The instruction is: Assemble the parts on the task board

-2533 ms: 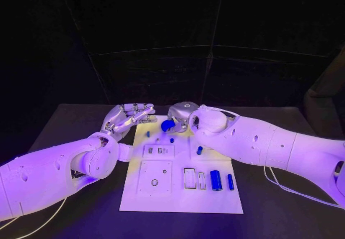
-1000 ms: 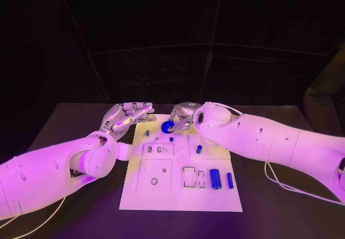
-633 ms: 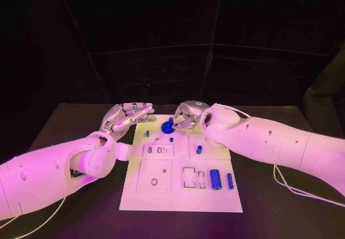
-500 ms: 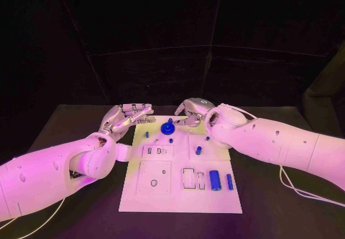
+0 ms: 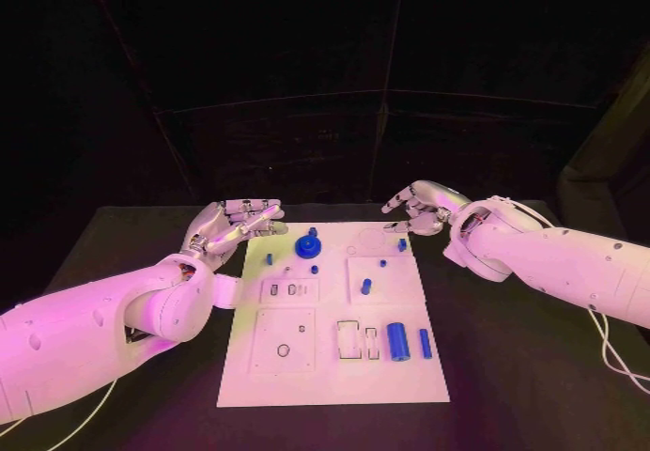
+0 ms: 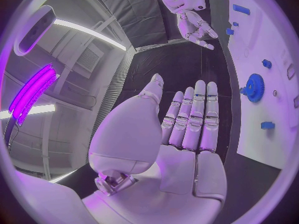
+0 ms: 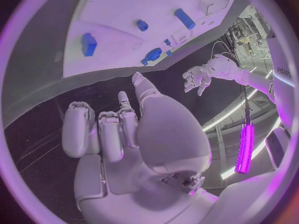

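Observation:
The white task board (image 5: 332, 319) lies in the middle of the black table. A blue gear (image 5: 309, 247) stands on a peg near the board's far end, with nothing touching it. My right hand (image 5: 417, 207) hovers off the board's far right corner, empty, its fingers loosely apart. My left hand (image 5: 238, 221) stays beside the far left corner with straight fingers and holds nothing. The left wrist view shows my left hand (image 6: 187, 129), the gear (image 6: 254, 87) and the right hand (image 6: 196, 27). In the right wrist view are my right hand (image 7: 124, 134), the gear (image 7: 152, 55) and the board (image 7: 124, 10).
A thick blue cylinder (image 5: 397, 340) and a thin blue pin (image 5: 424, 343) lie at the board's near right. Small blue pieces sit at mid board (image 5: 365, 287), near the right edge (image 5: 402, 244) and near the left edge (image 5: 269, 257). Bare black table (image 5: 542, 357) surrounds the board.
My right hand has let go of the blue gear, leaving it standing on the board, and has drawn back to the right. The left hand has stayed put.

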Robot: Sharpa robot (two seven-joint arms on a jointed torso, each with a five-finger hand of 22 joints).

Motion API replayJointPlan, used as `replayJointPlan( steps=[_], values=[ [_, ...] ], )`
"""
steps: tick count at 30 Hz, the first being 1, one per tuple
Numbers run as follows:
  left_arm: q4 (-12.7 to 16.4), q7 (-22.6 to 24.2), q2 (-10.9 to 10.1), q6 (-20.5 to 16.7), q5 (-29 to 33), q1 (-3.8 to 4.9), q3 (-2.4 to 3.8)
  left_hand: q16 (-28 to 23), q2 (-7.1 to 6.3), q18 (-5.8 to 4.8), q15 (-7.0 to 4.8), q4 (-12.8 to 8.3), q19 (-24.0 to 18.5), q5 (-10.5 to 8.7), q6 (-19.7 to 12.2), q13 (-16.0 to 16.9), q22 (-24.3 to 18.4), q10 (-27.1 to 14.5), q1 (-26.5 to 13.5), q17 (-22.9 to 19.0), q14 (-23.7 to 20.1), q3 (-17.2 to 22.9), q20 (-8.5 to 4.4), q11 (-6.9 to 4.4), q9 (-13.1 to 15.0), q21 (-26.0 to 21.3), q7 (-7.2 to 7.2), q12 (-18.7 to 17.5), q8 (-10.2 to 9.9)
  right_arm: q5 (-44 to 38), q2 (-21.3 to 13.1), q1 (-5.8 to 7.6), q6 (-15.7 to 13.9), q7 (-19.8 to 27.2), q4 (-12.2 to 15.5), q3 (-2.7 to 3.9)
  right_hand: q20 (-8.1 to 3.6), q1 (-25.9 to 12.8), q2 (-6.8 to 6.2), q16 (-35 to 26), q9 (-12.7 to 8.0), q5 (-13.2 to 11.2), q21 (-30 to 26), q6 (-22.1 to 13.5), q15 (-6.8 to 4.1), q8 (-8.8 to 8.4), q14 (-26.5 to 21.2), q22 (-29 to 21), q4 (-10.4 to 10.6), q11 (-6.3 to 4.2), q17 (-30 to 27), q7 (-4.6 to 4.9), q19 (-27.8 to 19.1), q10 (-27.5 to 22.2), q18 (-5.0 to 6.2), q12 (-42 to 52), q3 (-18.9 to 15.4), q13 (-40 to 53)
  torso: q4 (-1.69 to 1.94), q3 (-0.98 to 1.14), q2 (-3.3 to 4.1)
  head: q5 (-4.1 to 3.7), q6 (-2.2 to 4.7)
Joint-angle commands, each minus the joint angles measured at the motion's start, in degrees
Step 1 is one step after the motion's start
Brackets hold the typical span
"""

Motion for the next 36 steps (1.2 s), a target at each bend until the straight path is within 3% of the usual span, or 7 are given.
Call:
replayJointPlan(
  steps=[1, 6, 7, 11, 16, 28, 36],
  values=[
    [-0.1, 0.1, 0.2, 1.2, -0.1, 0.09, 0.04, -0.3, 0.59, 0.85, 0.12, -0.4, 0.5, -0.17, -0.2, 0.0, -0.1, 0.1, 0.1, 0.1, 0.4, -0.1, -0.03, 0.00, 0.0, -0.4, 0.36, -0.3, -0.2, 2.8, -1.1, 0.09, 4.5, 2.6, -0.4, 0.00, 0.12, 0.8, -0.12, -0.1, -0.1, 0.3, -0.2, 0.3, 0.20, -0.08, 4.7, -0.1, -0.6, -0.09, 9.1, 0.05, -0.4, 0.5, -0.84, -0.6, 0.0, 7.2, -0.18, 0.24, 0.08, -0.46, 0.05],
    [-0.5, 0.1, 0.5, 1.4, -0.1, 0.07, 0.03, -0.3, 0.72, 0.86, 0.05, -0.6, 0.6, -0.17, 0.1, 0.0, -0.2, 0.4, 0.2, 0.2, 0.6, -0.1, -0.08, -0.10, 0.0, -0.4, 0.24, -0.3, -0.1, 2.9, -1.5, -0.30, 5.0, 3.3, -2.5, -0.02, 0.18, 1.0, -0.17, 0.0, -0.3, 0.3, -0.2, -0.5, 0.27, -0.53, 4.7, -0.1, -1.0, 0.00, 9.3, 0.14, -0.4, 0.3, -0.85, -0.9, 0.0, 6.9, -0.30, 0.39, 0.17, -0.98, -0.02],
    [-0.6, 0.1, 0.6, 1.4, -0.1, 0.06, 0.03, -0.3, 0.72, 0.86, 0.05, -0.6, 0.6, -0.17, 0.1, 0.0, -0.2, 0.4, 0.2, 0.2, 0.6, -0.1, -0.08, -0.10, 0.0, -0.4, 0.24, -0.3, -0.1, 2.9, -1.5, -0.51, 5.0, 3.4, -2.9, -0.03, 0.18, 1.0, -0.17, 0.0, -0.3, 0.3, -0.2, -0.7, 0.28, -0.58, 4.7, -0.1, -1.0, 0.01, 9.4, 0.15, -0.4, 0.2, -0.85, -0.9, -0.1, 6.9, -0.23, 0.26, 0.14, -1.23, -0.09],
    [-0.9, 0.1, 0.8, 1.5, -0.1, 0.05, 0.03, -0.3, 0.73, 0.87, 0.04, -0.7, 0.6, -0.17, 0.1, 0.0, -0.2, 0.4, 0.2, 0.2, 0.6, -0.1, -0.08, -0.11, 0.0, -0.4, 0.23, -0.3, -0.1, 2.9, -1.2, -1.55, 5.0, 3.6, -4.2, -0.03, 0.21, 1.0, -0.13, 0.0, -0.3, 0.3, -0.2, -1.0, 0.32, -0.68, 4.7, -0.1, -1.1, 0.06, 9.4, 0.23, -0.4, 0.2, -0.86, -1.0, -0.1, 6.8, -0.18, 0.31, 0.20, -1.53, -0.14],
    [-1.1, 0.1, 1.0, 1.5, -0.1, 0.02, 0.02, -0.3, 0.75, 0.87, 0.03, -0.7, 0.7, -0.17, 0.1, 0.0, -0.2, 0.4, 0.3, 0.2, 0.7, -0.1, -0.09, -0.12, 0.0, -0.4, 0.22, -0.3, -0.1, 2.9, -0.5, -2.57, 5.2, 3.8, -5.3, -0.03, 0.25, 1.0, -0.05, 0.0, -0.4, 0.3, -0.2, -1.3, 0.37, -0.76, 4.8, -0.1, -1.1, 0.13, 9.5, 0.31, -0.4, 0.1, -0.85, -1.2, -0.1, 6.7, -0.16, 0.40, 0.23, -1.46, -0.47],
    [-1.5, 0.0, 1.1, 1.5, -0.1, -0.02, -0.02, -0.3, 0.75, 0.87, 0.03, -0.7, 0.7, -0.17, 0.1, 0.0, -0.2, 0.4, 0.3, 0.2, 0.7, -0.1, -0.09, -0.12, 0.0, -0.4, 0.22, -0.3, -0.1, 2.9, 0.1, -3.76, 5.7, 4.0, -6.6, -0.03, 0.33, 0.6, 0.05, 0.1, -0.4, 0.3, -0.2, -1.7, 0.48, -0.74, 4.8, 0.0, -1.0, 0.28, 9.6, 0.48, -0.4, 0.1, -0.87, -1.2, -0.3, 6.7, -0.14, 0.21, 0.11, -1.56, -0.99],
    [-1.6, 0.0, 1.2, 1.6, -0.1, -0.03, -0.06, -0.3, 0.77, 0.87, 0.02, -0.8, 0.7, -0.17, 0.1, 0.0, -0.2, 0.5, 0.3, 0.2, 0.7, -0.1, -0.10, -0.13, 0.0, -0.4, 0.21, -0.3, -0.1, 2.9, 0.6, -3.86, 5.9, 3.9, -7.4, -0.03, 0.53, 0.2, 1.48, 0.1, 0.1, 0.2, -0.1, 0.5, 0.62, 0.59, 4.8, 0.1, -0.8, 0.35, 9.8, 0.52, -0.3, 0.4, -0.89, -0.8, -0.1, 7.0, -0.02, 0.21, 0.13, -1.68, -1.04]
  ],
)
